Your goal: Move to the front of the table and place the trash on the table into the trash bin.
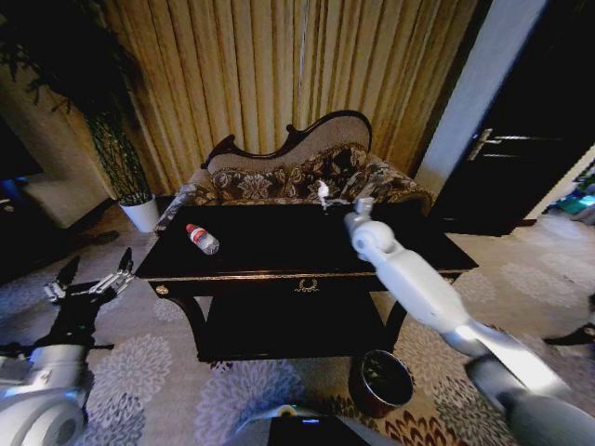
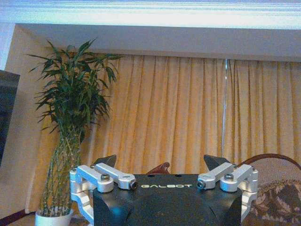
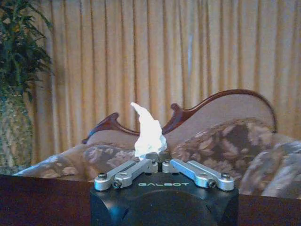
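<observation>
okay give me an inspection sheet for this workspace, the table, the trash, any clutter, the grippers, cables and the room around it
Surface: dark glossy table with gold edge trim, directly ahead of the robot.
Job's things: plastic bottle with red cap lying on its side on the table's left part; white tissue pinched in the right gripper; reddish-brown trash bin on the carpet by the table's front right leg.
Clutter: nothing seen.
Grippers: right gripper shut on the tissue, above the table's far edge; left gripper open, held off the table's left side.
Cables: nothing seen.
Surroundings: floral sofa behind the table, gold curtains, potted plant to the left, dark door to the right.
</observation>
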You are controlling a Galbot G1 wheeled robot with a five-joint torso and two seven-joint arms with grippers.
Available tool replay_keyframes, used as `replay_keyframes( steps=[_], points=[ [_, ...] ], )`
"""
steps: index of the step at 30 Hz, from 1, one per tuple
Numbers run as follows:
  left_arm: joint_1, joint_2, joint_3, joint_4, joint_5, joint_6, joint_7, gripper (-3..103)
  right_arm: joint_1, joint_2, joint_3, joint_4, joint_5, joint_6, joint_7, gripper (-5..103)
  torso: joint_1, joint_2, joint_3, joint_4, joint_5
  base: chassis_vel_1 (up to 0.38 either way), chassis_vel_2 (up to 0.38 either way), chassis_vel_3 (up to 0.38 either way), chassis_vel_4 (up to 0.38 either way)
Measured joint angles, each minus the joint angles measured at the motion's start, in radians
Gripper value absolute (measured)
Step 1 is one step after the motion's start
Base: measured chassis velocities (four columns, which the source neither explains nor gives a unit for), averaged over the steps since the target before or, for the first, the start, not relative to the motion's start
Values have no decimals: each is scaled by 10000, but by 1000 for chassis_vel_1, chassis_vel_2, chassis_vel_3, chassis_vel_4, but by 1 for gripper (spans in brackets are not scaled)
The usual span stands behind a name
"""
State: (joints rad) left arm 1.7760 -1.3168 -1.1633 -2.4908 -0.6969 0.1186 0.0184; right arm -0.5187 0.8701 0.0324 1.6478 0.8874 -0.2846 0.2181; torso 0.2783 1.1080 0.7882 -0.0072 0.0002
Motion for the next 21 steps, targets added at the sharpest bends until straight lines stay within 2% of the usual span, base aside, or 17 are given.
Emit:
replay_keyframes(
  steps=[4,8,9,11,14,16,21],
  points=[
    [-13,110,117,34,-64,0,5,100,-1365,-931,952,700,-192,319,-176,0,0,0,0,1,0,0,0,0,0],
    [-147,353,253,221,-162,4,7,100,-2565,-1354,1843,1313,-458,534,-178,0,0,0,-1,-2,0,0,0,0,0],
    [-147,353,253,221,-162,4,7,100,-2565,-1354,1843,1313,-458,534,-178,0,0,0,-1,-2,0,0,0,0,0],
    [-247,574,261,371,-337,4,8,100,-3496,-1441,2673,1811,-716,650,-145,0,0,0,0,1,-1,0,0,0,0],
    [-259,629,251,406,-383,0,8,100,-3707,-1441,2898,1936,-731,663,-96,0,0,0,0,2,-1,0,0,0,0],
    [-267,753,240,561,-475,-88,12,100,-4463,-1394,3668,2425,-465,661,175,0,0,0,-1,1,-2,0,0,0,0],
    [-255,799,230,706,-534,-174,58,100,-5422,-1326,4472,3048,-193,445,412,0,0,0,-1,3,-3,0,0,0,0]
  ],
)
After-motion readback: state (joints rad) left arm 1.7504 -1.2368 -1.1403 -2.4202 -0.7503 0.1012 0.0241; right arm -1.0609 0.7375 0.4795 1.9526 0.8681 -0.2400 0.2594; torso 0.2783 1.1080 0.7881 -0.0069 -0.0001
